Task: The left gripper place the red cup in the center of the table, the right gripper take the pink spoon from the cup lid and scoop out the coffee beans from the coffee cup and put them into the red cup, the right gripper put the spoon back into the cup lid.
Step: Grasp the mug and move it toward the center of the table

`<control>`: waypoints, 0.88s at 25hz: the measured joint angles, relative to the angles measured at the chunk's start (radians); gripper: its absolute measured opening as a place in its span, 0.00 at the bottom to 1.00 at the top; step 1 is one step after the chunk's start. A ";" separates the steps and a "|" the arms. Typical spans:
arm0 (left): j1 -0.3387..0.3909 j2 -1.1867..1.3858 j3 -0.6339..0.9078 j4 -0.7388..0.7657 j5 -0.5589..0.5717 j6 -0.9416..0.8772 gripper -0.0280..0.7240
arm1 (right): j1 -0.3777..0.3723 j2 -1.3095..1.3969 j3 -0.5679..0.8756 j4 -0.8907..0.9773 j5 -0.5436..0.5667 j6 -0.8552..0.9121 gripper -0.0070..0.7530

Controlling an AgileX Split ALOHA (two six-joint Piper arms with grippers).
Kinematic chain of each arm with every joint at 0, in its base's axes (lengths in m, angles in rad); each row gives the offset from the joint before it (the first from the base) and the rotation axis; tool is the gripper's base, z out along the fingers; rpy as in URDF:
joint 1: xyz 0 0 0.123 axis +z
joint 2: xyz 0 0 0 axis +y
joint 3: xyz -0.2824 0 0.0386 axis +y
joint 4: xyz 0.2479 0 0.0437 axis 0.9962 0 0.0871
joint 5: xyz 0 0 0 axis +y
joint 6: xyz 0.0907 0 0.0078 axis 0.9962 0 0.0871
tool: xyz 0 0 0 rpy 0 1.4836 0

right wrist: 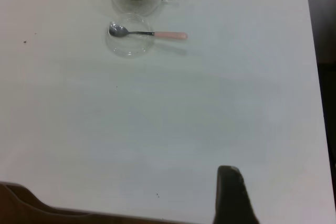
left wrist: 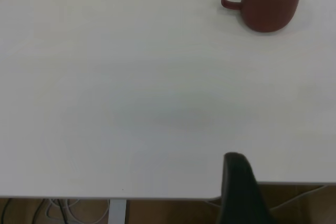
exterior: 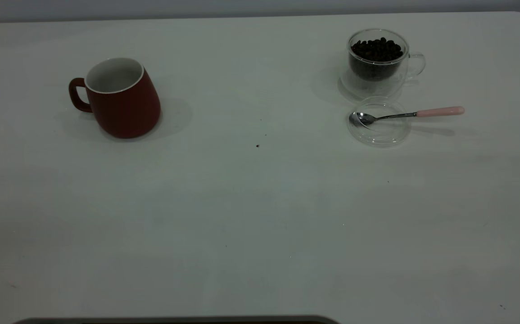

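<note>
On the left side of the white tabletop (exterior: 250, 216) stands the red cup (exterior: 122, 99), well away from the middle. It sits upright, with its handle pointing away from the glass things. It is dark red outside and white inside, and it looks empty.

Nothing in the job looks done yet. The red cup must still go to the middle. The pink spoon (exterior: 404, 115) lies across the cup lid (exterior: 379, 130), its shiny bowl inside the lid and its pink handle sticking out past the rim. The coffee cup (exterior: 379, 60) stands just behind the lid, full of dark coffee beans (exterior: 376, 49). No beans can be seen in the red cup.

Both arms are on the near side, by the edge of the tabletop. The left end effector (left wrist: 241, 192) shows only as one dark finger in its wrist view, well apart from the red cup. The right end effector (right wrist: 231, 195) shows the same way, well apart from the spoon. Neither holds anything, but I cannot tell if their fingers are spread or pressed together.
</note>
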 joint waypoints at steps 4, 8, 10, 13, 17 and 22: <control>0.000 0.000 0.000 0.000 0.000 0.000 0.69 | 0.000 0.000 0.000 0.000 0.000 0.000 0.67; 0.000 0.000 0.000 0.000 0.000 0.000 0.69 | 0.000 0.000 0.000 0.000 0.000 0.000 0.67; 0.000 0.000 0.000 -0.001 0.000 0.001 0.69 | 0.000 0.000 0.000 0.000 0.000 0.000 0.67; 0.000 0.000 0.000 -0.019 0.000 0.002 0.69 | 0.000 0.000 0.000 0.000 0.000 0.000 0.67; 0.000 0.000 0.000 -0.076 0.000 0.002 0.69 | 0.000 0.000 0.000 0.000 0.000 0.000 0.67; 0.000 0.000 0.000 -0.109 0.000 0.012 0.69 | 0.000 0.000 0.000 0.000 0.000 0.000 0.67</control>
